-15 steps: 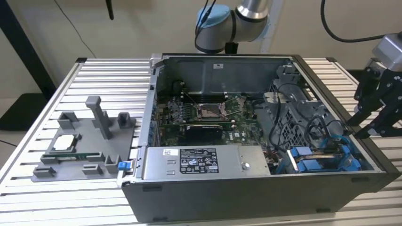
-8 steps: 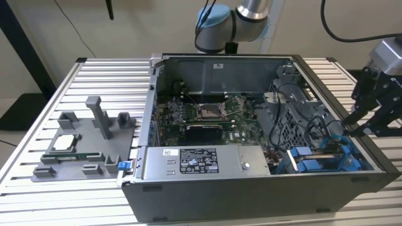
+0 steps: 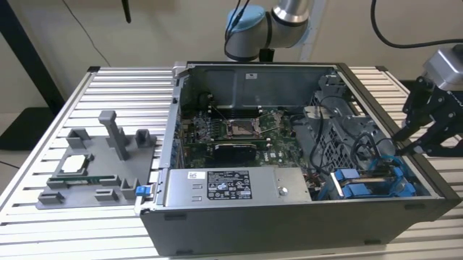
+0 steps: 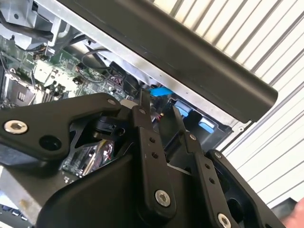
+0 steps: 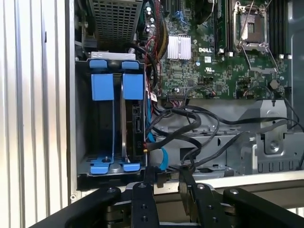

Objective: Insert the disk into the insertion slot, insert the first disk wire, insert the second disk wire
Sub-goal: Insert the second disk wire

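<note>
— Gripper (image 3: 405,147) status?
— Open. I'm just above the blue wire (image 5: 163,159). It curves inside the case below my fingertips (image 5: 148,178). In the exterior view I hang over the case wall on that view's right, just beside the drive bay.
— Disk?
— Disk (image 5: 136,121) sits on edge in the slot (image 5: 83,118), in the half nearer the board. Blue tabs (image 5: 102,86) sit at both ends of the bay. The disk's connector edge faces the cable bundle.
— Wire relative to the disk?
— Near, running alongside that connector edge. Can't tell whether its far end is plugged in anywhere.
— Around it?
— Black cables (image 5: 190,123) loop just beside the disk and over the grey cage (image 5: 247,137). The board (image 5: 213,61) lies beyond them, with the CPU socket (image 5: 251,23) uncovered. The PSU box (image 3: 231,187) runs along the case's near wall in the exterior view.
— Outside?
— Case (image 3: 289,227) lies open on a slatted table (image 3: 123,92). A grey fixture (image 3: 94,162) with small parts sits on the exterior view's left, well apart from me.
</note>
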Robot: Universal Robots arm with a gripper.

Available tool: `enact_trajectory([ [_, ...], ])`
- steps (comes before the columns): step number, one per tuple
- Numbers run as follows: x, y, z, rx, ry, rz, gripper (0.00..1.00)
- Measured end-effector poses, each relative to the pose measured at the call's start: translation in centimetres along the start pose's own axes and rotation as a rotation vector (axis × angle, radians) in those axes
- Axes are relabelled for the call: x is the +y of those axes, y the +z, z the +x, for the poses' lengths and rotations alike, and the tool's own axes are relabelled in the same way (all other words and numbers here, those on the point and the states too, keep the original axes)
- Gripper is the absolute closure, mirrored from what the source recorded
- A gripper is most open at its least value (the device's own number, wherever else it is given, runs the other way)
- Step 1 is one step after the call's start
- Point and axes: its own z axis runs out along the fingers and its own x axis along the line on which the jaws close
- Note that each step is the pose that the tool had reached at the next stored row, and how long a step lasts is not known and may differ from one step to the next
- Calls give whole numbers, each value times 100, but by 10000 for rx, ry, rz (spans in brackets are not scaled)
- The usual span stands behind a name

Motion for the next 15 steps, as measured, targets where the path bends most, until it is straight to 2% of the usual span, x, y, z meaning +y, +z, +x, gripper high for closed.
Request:
enact_trajectory([
  [3,-3,18,10,-153,38,3,0],
  [4,-3,23,12,-234,54,4,0],
  [7,-4,32,15,-550,115,7,0],
  [8,-4,35,17,-610,142,12,0],
  [10,-5,40,24,-673,194,23,0],
  [11,-5,43,27,-688,220,28,100],
  [15,-7,60,40,-714,332,56,100],
])
